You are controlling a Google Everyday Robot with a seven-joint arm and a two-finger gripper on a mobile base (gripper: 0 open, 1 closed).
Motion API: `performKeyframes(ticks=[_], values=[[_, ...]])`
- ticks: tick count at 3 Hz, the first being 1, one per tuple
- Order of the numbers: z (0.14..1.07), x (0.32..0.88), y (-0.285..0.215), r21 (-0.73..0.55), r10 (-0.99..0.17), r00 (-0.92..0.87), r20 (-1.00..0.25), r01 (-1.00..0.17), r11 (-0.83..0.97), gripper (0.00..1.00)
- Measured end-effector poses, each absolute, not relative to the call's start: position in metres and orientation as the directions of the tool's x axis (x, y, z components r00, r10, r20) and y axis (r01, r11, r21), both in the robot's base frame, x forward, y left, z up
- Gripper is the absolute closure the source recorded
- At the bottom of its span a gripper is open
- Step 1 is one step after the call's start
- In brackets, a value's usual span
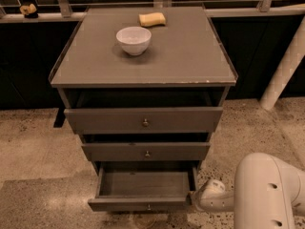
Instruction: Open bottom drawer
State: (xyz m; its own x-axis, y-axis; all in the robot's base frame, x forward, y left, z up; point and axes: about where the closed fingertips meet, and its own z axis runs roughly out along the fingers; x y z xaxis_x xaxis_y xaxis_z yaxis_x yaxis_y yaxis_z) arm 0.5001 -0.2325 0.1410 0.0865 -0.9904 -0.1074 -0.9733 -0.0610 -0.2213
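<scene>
The pincer (199,197) sits low by the near right corner of the bottom drawer (143,185), which stands pulled well out from the foot of the cabinet, so I judge the job is about done. Whether the pincer is spread or pressed together I cannot tell. A white bowl (134,39) and a yellow sponge (152,19) rest on the cabinet top (190,61), well apart from the drawer, and nothing I can see blocks it.

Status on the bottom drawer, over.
Gripper low, by the right front corner of the bottom drawer. Drawer pulled well out, past the two above. Bowl and sponge on cabinet top, not in the way.
</scene>
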Motion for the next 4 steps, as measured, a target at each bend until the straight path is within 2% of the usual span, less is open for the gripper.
performKeyframes(ticks=[4], values=[[0.139,0.466,-0.236,-0.214,-0.990,0.090,-0.107,-0.975,-0.065,1.00]])
